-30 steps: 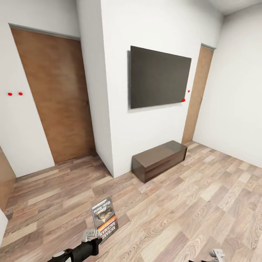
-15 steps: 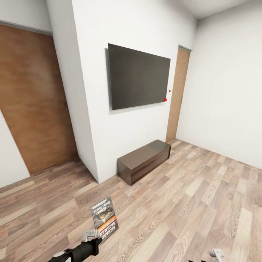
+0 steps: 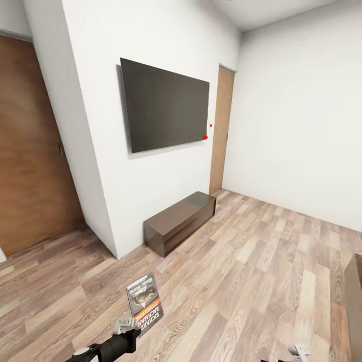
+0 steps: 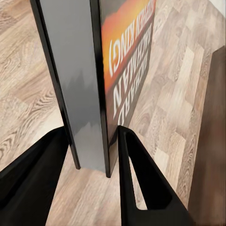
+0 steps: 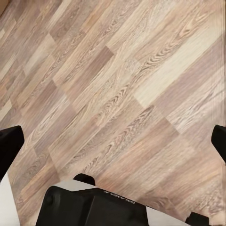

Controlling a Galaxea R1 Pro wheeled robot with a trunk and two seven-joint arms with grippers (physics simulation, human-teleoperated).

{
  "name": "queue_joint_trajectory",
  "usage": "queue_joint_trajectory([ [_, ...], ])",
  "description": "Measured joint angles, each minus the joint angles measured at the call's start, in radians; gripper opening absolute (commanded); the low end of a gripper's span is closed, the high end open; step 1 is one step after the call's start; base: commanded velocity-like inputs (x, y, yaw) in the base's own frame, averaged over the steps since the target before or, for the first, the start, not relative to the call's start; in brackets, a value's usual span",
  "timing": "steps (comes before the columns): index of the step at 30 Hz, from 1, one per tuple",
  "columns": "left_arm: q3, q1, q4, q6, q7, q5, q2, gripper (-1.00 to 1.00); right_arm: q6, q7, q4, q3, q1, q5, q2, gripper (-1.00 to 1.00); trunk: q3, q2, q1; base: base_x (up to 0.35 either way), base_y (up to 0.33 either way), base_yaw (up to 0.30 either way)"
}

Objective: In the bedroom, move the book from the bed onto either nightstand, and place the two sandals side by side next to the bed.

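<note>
My left gripper [image 3: 125, 326] is shut on the book [image 3: 145, 301], a thin paperback with a dark cover, an orange band and white lettering. It stands upright above the wood floor at the lower left of the head view. In the left wrist view the book [image 4: 127, 61] is pinched at its lower edge between the two black fingers [image 4: 141, 179]. My right gripper [image 5: 114, 140] is open, its fingertips far apart over bare floor planks; its tip [image 3: 300, 350] peeks in at the bottom right of the head view. The sandals are out of view.
A long low dark-brown bench cabinet [image 3: 180, 221] stands against the white wall under a wall-mounted black screen [image 3: 166, 110]. A wooden door [image 3: 30, 151] is at the left, another door [image 3: 221, 130] beyond. A dark brown furniture edge [image 3: 354, 301] that I cannot identify shows at the right border.
The camera has turned right, so the whole room has slid left in the picture and the brown edge has come in at the right. The book stays held the same way.
</note>
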Motion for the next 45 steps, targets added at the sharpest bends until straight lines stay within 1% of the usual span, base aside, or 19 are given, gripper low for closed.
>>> queue_joint_trajectory([
  [3, 0.002, 0.000, 0.004, 0.000, 0.000, -0.001, 0.001, -1.00, 0.000, 0.000, 0.000, -0.001, 0.000, 0.000, 0.000, 1.00, 0.000, 0.000, 0.000, 0.000, 0.000, -0.284],
  [6, 0.000, 0.010, 0.040, -0.002, 0.012, -0.005, 0.001, -1.00, 0.000, 0.000, 0.000, -0.001, 0.000, 0.000, 0.000, 1.00, 0.000, 0.000, 0.000, 0.000, 0.000, -0.284],
  [7, 0.008, 0.029, 0.044, -0.009, 0.023, -0.005, 0.002, -1.00, 0.000, 0.000, 0.000, -0.001, 0.000, 0.000, 0.000, 1.00, 0.000, 0.000, 0.000, 0.000, 0.000, -0.284],
  [8, 0.017, 0.069, 0.046, -0.035, 0.041, -0.002, 0.002, -1.00, 0.000, 0.000, 0.000, -0.001, 0.000, 0.000, 0.000, 1.00, 0.000, 0.000, 0.000, 0.000, 0.000, -0.284],
  [9, -0.013, 0.098, 0.053, -0.059, 0.050, -0.014, 0.002, -1.00, 0.000, 0.000, 0.000, -0.001, 0.000, 0.000, 0.000, 1.00, 0.000, 0.000, 0.000, 0.000, 0.000, -0.284],
  [10, -0.014, 0.113, 0.048, -0.080, 0.057, -0.013, 0.002, -1.00, 0.000, 0.000, 0.000, -0.001, 0.000, 0.000, 0.000, 1.00, 0.000, 0.000, 0.000, 0.000, 0.000, -0.284],
  [11, 0.008, 0.123, 0.047, -0.091, 0.062, -0.005, 0.002, -1.00, 0.000, 0.000, 0.000, -0.001, 0.000, 0.000, -0.001, 1.00, 0.000, 0.000, 0.000, 0.000, 0.000, -0.284],
  [13, -0.003, 0.134, 0.047, -0.107, 0.068, -0.009, 0.002, -1.00, 0.000, 0.000, 0.000, -0.001, 0.000, 0.000, 0.000, 1.00, 0.000, 0.000, 0.000, 0.000, 0.000, -0.284],
  [17, -0.001, 0.139, 0.047, -0.115, 0.070, -0.009, 0.000, -1.00, 0.000, 0.001, 0.000, -0.001, 0.000, 0.000, 0.000, 1.00, 0.000, 0.000, 0.000, 0.000, 0.000, -0.284],
  [20, -0.003, 0.141, 0.046, -0.117, 0.071, -0.010, -0.009, -1.00, 0.000, 0.001, 0.000, -0.001, 0.000, 0.000, 0.000, 1.00, 0.000, 0.000, 0.000, 0.000, 0.000, -0.284],
  [24, -0.001, 0.141, 0.046, -0.117, 0.071, -0.008, -0.013, -1.00, 0.000, 0.001, 0.000, -0.001, 0.000, 0.000, -0.001, 1.00, 0.000, 0.000, 0.000, 0.000, 0.000, -0.284],
  [45, 0.000, 0.141, 0.047, -0.118, 0.072, -0.007, -0.014, -1.00, 0.000, 0.000, 0.000, -0.001, 0.000, 0.000, -0.001, 1.00, 0.000, 0.000, 0.000, 0.000, 0.000, -0.284],
])
